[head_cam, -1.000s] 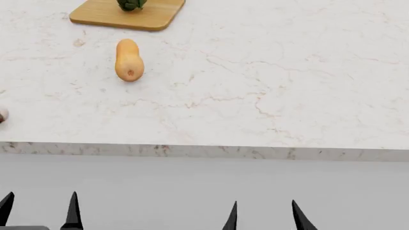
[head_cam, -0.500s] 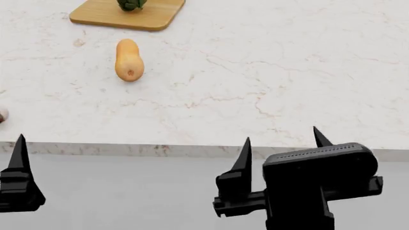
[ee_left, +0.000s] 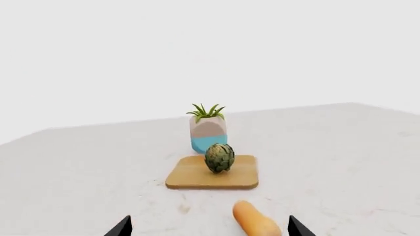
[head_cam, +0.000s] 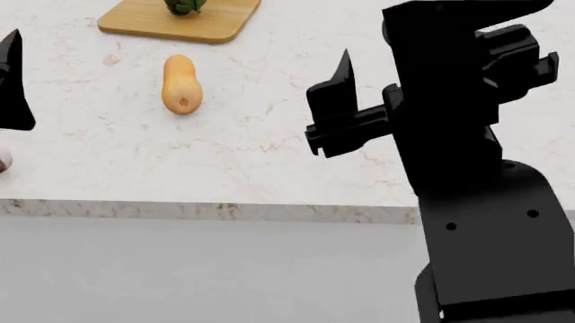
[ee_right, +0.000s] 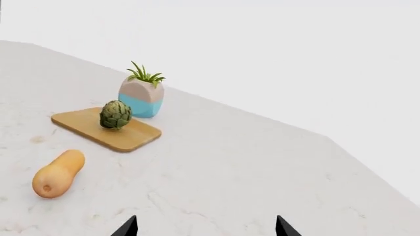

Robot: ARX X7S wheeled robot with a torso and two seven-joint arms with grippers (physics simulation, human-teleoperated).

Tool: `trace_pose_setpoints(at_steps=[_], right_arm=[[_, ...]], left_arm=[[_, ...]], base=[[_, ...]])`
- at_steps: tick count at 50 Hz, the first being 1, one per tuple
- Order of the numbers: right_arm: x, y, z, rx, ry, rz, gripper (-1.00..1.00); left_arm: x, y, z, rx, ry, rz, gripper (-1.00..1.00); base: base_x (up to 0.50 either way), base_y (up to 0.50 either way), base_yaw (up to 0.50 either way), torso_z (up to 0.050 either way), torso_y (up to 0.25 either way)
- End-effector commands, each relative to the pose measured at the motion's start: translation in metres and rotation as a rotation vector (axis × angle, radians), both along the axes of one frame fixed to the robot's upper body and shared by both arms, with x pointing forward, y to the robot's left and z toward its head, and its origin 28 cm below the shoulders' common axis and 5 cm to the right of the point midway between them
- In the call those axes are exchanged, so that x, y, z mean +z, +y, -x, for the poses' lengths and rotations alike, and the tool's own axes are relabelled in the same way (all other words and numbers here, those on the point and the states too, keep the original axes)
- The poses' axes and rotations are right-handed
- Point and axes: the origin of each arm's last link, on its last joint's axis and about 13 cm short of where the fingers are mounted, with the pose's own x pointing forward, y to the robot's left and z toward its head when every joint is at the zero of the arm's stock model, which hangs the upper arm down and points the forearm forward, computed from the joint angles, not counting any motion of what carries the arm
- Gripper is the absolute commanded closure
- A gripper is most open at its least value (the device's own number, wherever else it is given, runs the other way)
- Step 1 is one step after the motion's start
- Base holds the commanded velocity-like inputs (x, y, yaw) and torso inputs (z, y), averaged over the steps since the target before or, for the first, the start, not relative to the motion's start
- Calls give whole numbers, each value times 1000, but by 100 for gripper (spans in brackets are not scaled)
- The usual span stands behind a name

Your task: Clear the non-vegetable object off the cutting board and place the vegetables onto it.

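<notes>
No brand, label or writing shows on anything in view.

Taking the flat light-brown wooden cutting board point(head_cam: 180, 20) as the landmark: nearest the robot, the black right gripper point(ee_right: 204, 227) is raised over the white marble countertop point(head_cam: 359, 155), well on the near side of the board and off to its right. Its two pointed fingertips stand wide apart with nothing between them. In the head view its bulky black arm rises from the lower right, with one fingertip point(head_cam: 341, 70) pointing up. The black left gripper point(ee_left: 204, 227) also hovers on the near side of the board, its fingertips likewise spread and empty; the head view catches only one dark fingertip point(head_cam: 13, 81) at the left edge.

A small whitish garlic bulb point(head_cam: 4, 161) lies on the counter, well apart from the board on its near left, mostly cut off. The smooth orange-tan butternut squash point(head_cam: 180, 84) lies on the counter near the board's front edge, not touching it.

The olive-green scaly artichoke-like globe point(ee_left: 219, 158) sits on the board, near its middle. Just behind the board stands a beige planter with a teal-blue base point(ee_left: 208, 134) and spiky green leaves.
</notes>
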Motion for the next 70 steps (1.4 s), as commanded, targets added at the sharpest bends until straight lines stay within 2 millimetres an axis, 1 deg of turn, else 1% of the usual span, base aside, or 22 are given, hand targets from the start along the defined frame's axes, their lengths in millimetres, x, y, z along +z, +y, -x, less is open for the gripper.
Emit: trace_pose_setpoints(at_steps=[1, 9, 12, 16, 22, 31, 36, 40, 50, 55, 63, 70], right_arm=[[40, -6, -18, 18, -26, 10, -100], [55, -10, -24, 6, -37, 20, -100], [60, -9, -24, 16, -51, 1, -100], [62, -8, -23, -1, -65, 21, -100], [67, -10, -20, -20, -86, 20, -100], [69, -10, -18, -18, -81, 13, -100], [69, -12, -18, -22, -76, 12, -100], [69, -14, -16, -28, -74, 17, -100], [69, -11, -13, -4, -91, 35, -100], [80, -12, -11, -11, -114, 20, -100], [93, -13, -12, -8, -107, 20, -100], [100, -13, -11, -10, -115, 34, -100]], left_arm=[[45, 6, -22, -57, 8, 5, -100], [59, 13, -22, -36, 2, -4, -100], [62, 15, -23, -36, 5, -2, -100], [66, 16, -23, -32, -8, -5, -100], [72, 16, -23, -39, -13, -5, -100], [76, 15, -22, -47, -17, -7, -100], [74, 13, -22, -50, -17, -5, -100], [75, 11, -21, -54, -20, -9, -100], [74, 12, -19, -50, -25, -12, -100], [79, 13, -18, -48, -35, -12, -100], [84, 14, -16, -47, -43, -13, -100], [89, 14, -14, -46, -51, -16, -100]], base=[[0, 0, 0, 0, 0], [0, 0, 0, 0, 0], [0, 0, 0, 0, 0], [0, 0, 0, 0, 0], [0, 500, 0, 0, 0], [0, 500, 0, 0, 0], [0, 500, 0, 0, 0], [0, 321, 0, 0, 0], [0, 309, 0, 0, 0], [0, 0, 0, 0, 0], [468, 0, 0, 0, 0], [500, 0, 0, 0, 0]])
